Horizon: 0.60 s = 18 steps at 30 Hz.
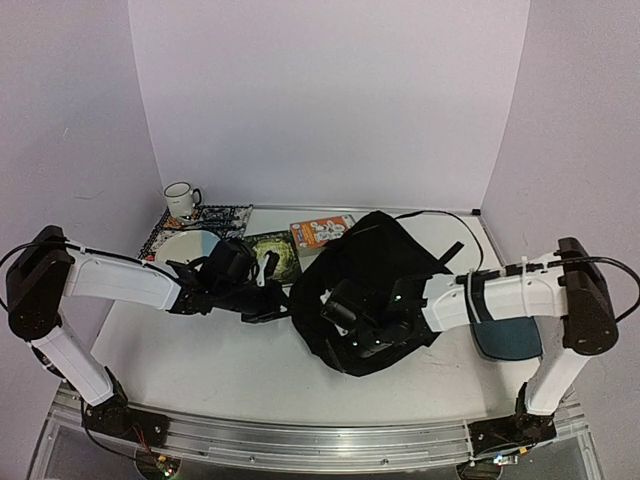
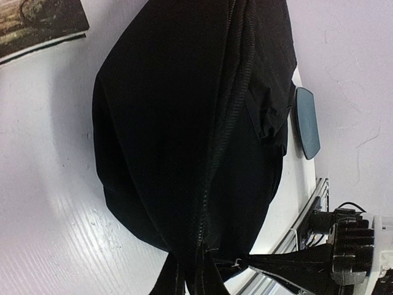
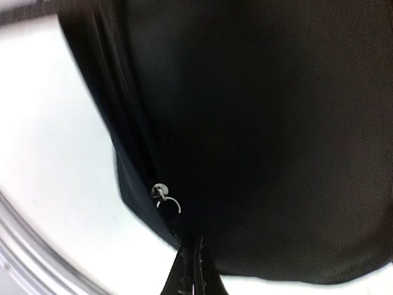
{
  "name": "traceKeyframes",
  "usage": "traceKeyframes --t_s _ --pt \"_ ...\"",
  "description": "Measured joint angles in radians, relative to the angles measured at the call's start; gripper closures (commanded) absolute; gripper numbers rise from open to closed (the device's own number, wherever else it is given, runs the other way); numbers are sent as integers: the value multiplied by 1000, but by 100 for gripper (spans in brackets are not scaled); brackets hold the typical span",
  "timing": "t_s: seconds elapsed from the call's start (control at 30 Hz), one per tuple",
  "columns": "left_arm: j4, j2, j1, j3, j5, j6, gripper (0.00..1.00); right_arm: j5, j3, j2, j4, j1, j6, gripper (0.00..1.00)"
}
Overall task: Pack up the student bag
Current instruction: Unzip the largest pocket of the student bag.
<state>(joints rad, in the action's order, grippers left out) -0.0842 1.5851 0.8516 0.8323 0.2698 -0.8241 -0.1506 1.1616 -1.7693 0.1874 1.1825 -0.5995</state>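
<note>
black fabric student bag [image 1: 372, 250], soft, rounded

Both arms reach inward over the table, left tool [image 2: 190, 279] and right tool [image 3: 193, 270] pinched shut.

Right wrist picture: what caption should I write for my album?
Shut right gripper at the black bag's edge, beside its silver zipper pull.

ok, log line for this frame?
bag lying flat | left tool shut on bag edge | right tool shut at bag edge beside zipper pull, hold unclear | mug, books outside bag
</note>
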Motion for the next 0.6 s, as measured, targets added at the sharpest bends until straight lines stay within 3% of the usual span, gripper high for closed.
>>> traceKeyframes --t_s 0.17,0.23,0.43,0.6 --pt "60 13 -41 58 -11 57 99 19 -114 122 11 14 -20 100" --pt "91 24 -55 81 -11 81 94 19 -124 144 -3 21 -28 100" --pt "136 34 -81 114 -32 94 64 30 -102 133 -25 43 -41 100" --pt "112 -20 -118 50 -68 37 51 45 16 27 -23 58 -32 100"
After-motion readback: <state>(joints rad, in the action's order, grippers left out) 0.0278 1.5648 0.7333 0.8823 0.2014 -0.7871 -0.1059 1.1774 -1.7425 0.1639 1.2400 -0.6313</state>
